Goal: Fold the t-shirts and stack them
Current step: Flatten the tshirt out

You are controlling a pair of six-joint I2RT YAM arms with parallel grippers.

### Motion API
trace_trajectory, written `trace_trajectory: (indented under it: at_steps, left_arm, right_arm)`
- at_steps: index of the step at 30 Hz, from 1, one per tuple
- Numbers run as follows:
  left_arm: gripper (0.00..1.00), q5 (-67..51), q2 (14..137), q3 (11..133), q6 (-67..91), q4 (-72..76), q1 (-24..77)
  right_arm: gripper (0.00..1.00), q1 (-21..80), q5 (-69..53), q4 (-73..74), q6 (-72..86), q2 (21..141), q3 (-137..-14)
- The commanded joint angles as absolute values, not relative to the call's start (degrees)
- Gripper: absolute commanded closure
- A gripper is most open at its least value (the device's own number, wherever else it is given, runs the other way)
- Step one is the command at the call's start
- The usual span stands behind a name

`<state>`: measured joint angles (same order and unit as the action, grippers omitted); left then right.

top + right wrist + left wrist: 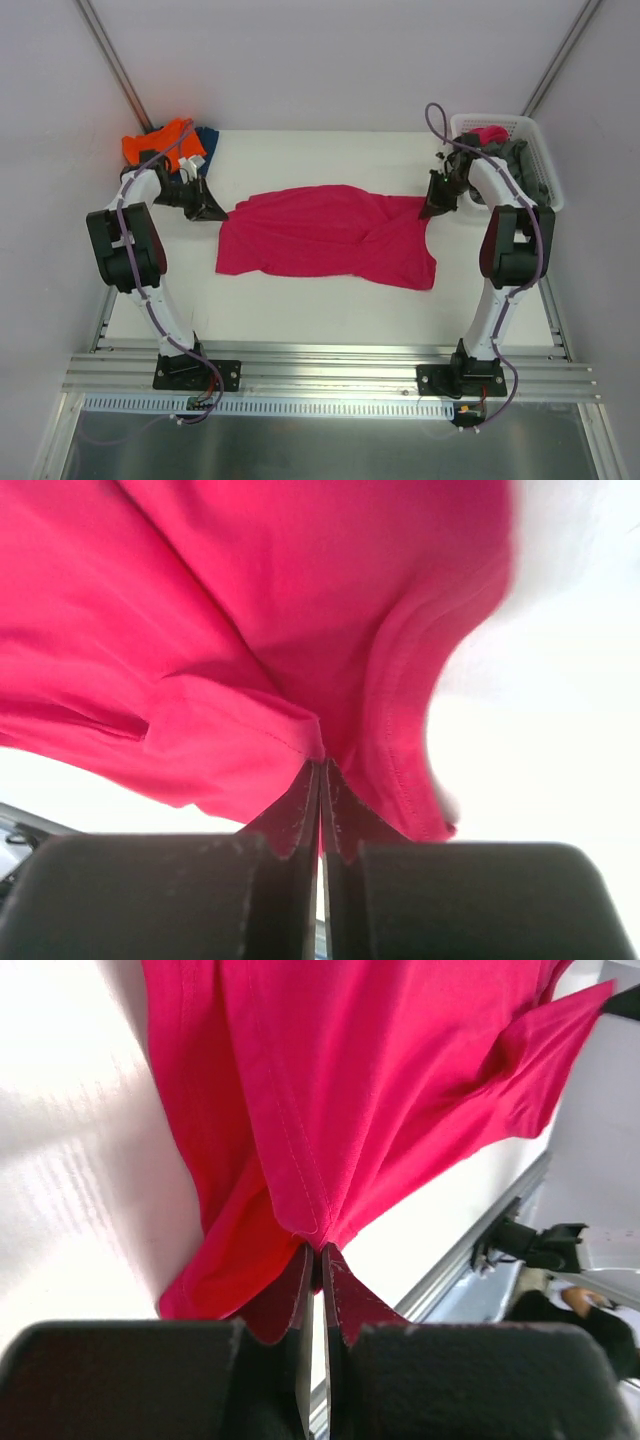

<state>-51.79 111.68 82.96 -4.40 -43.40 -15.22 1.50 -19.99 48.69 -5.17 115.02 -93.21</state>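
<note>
Magenta t-shirt [325,235] stretched between two tools on the desk [300,310]
The white basket [549,182] at the far right corner holds grey cloth [520,157] and a pink bundle [490,133], perhaps another shirt. Both arms bend low and inward, with the left tool [318,1250] and right tool [320,765] each clenched on one end of the shirt, mid-desk.

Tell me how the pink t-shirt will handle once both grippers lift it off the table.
Probably floppy: the pink t-shirt lies creased and bunches into folds where the left gripper and right gripper pinch its edges. Lifted, it will likely sag in the middle between those two grips. The cloth looks thin, so it is probably light.
</note>
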Motion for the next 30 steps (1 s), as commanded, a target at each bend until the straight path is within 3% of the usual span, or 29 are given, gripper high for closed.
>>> trace_trajectory:
  at_steps: [1, 12, 17, 30]
  left_arm:
    - [1.0, -48.6, 106.6, 87.3, -8.7, -48.0, -15.3]
    - [1.0, -46.6, 100.6, 99.1, -9.2, -51.9, -7.6]
    - [0.96, -48.3, 96.7, 107.1, -8.6, -52.6, -7.6]
    - [1.0, -49.0, 85.1, 125.1, -6.2, -53.0, -9.9]
  right_arm:
    - [1.0, -0.8, -20.7, 47.9, -5.4, 108.2, -100.6]
    - [1.0, -2.7, -23.4, 45.9, -6.5, 100.0, -109.5]
    - [0.99, -3.4, -23.6, 45.4, -6.9, 94.1, -109.4]
    - [0.99, -4.7, -21.9, 44.6, -12.8, 70.9, -111.8]
